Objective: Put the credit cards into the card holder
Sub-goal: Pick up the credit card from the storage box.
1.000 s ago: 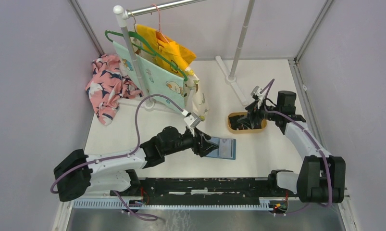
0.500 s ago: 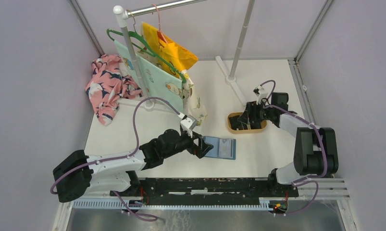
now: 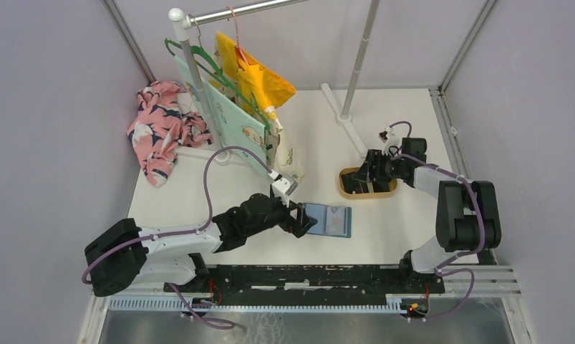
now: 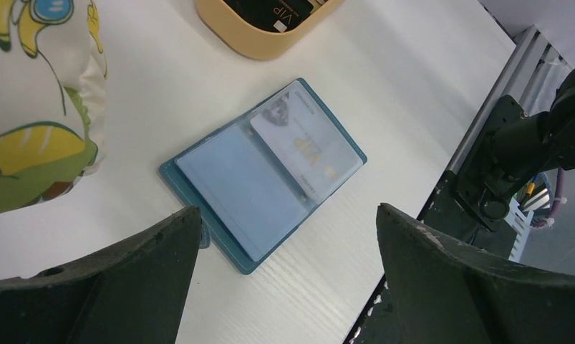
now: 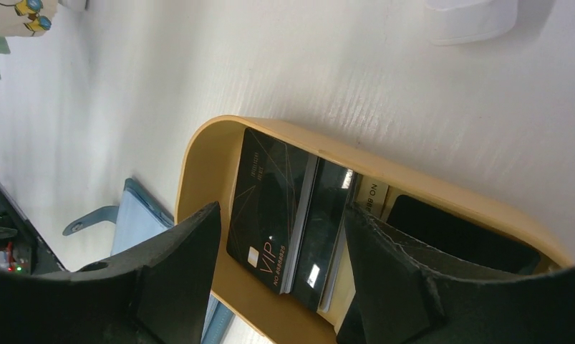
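Top view: the teal, leather-like card holder (image 3: 329, 221) is laid open flat on the white table (image 3: 384, 236), just beside the left gripper (image 3: 303, 219). The right arm has been lowered closer to the tray than a second ago.

Left wrist: its jaws are spread wide. A pale card (image 4: 307, 147) is seen under a clear sleeve.

Right wrist: glossy black credit cards (image 5: 266, 190) are stacked in the tan oval tray (image 5: 192, 152), straddled by the right gripper (image 5: 281, 213), jaws parted.

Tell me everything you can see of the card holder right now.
The card holder lies open and flat on the white table, near the tan tray. Teal leather-like cover, pale blue translucent sleeves; one sleeve holds a light card printed VIP. The open left gripper hovers by it, not gripping.
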You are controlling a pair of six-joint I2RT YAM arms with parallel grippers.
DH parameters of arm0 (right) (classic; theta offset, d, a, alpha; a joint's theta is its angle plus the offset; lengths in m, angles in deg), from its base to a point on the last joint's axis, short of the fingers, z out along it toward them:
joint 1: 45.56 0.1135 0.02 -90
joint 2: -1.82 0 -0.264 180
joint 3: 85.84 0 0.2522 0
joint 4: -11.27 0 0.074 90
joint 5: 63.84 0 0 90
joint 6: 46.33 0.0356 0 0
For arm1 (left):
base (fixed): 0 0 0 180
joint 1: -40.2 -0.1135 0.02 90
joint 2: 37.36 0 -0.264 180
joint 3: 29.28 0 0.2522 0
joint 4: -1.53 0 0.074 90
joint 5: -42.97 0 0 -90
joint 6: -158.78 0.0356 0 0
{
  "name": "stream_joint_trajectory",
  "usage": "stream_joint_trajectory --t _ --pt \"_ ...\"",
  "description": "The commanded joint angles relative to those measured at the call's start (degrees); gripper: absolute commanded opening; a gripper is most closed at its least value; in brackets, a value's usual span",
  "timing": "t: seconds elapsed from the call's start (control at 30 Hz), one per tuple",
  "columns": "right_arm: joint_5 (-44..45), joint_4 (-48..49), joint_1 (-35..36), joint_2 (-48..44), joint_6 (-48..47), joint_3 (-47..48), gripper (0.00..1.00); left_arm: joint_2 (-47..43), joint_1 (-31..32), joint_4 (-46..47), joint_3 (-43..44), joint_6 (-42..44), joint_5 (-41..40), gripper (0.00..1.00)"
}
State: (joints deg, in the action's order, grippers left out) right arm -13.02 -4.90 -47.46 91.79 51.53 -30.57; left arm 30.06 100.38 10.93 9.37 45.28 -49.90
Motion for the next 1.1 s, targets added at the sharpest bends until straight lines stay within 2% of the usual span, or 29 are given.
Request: stream_joint_trajectory --t 0.0,0.2,0.63,0.8,0.87,1.07 --pt "1.7 0.9 0.3 1.9 4.7 1.1 0.7 -0.7 -0.2 4.2 -0.6 -2.2 0.0 0.96" --pt "-4.5 2.0 0.4 2.8 8.3 0.5 0.69 -0.8 -0.1 4.1 -0.5 -2.3 -0.4 0.96" --pt "-18.0 13.6 0.4 1.4 18.4 -2.7 0.64 1.2 -0.2 4.6 0.2 -2.8 0.1 0.95" --pt "-15.9 11.8 0.5 1.9 16.6 -2.6 0.6 1.4 -0.2 4.6 0.5 -2.9 0.1 0.95" --pt "-13.5 8.0 0.6 2.7 13.5 -1.5 0.6 1.5 -0.2 4.5 0.5 -2.9 0.2 0.95" --pt "-14.4 7.6 1.5 4.3 13.7 -1.4 0.6 1.6 -0.2 4.5 0.5 -2.9 0.4 0.95"
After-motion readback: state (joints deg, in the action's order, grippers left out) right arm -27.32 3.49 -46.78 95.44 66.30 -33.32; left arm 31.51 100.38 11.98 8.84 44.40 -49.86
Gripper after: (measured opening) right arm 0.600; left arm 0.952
